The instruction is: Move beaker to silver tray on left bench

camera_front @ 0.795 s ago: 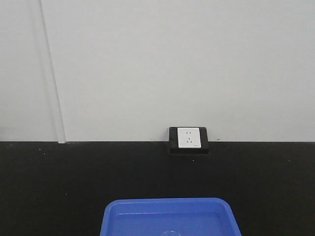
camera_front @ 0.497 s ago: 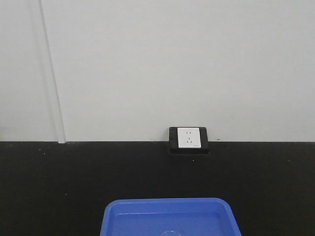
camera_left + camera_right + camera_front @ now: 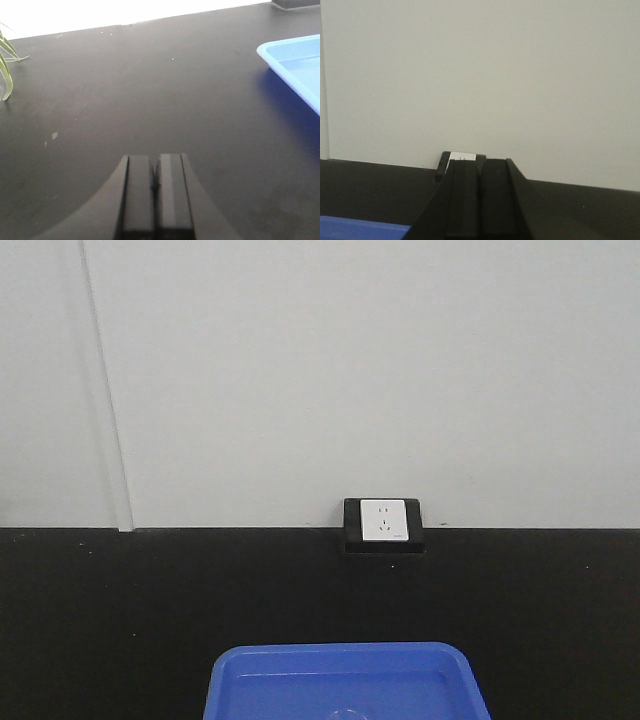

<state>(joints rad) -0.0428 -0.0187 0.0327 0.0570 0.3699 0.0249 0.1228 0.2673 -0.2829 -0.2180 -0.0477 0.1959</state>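
Note:
The plain glass beaker does not show clearly in any view. Only a faint clear curved edge (image 3: 345, 711) shows at the bottom border inside the blue tray (image 3: 230, 680), and I cannot tell what it is. The silver tray is out of view. My left gripper (image 3: 156, 159) is shut and empty, low over the bare black bench (image 3: 125, 90), with the blue tray's corner (image 3: 295, 65) to its right. My right gripper (image 3: 480, 165) is shut and empty and points at the white wall. Neither gripper shows in the front view.
A white wall socket in a black housing (image 3: 384, 525) sits on the bench at the wall; it also shows behind my right gripper (image 3: 462, 156). Green plant leaves (image 3: 5, 65) reach in at the left edge. A strip of the blue tray (image 3: 360, 229) lies lower left of the right gripper.

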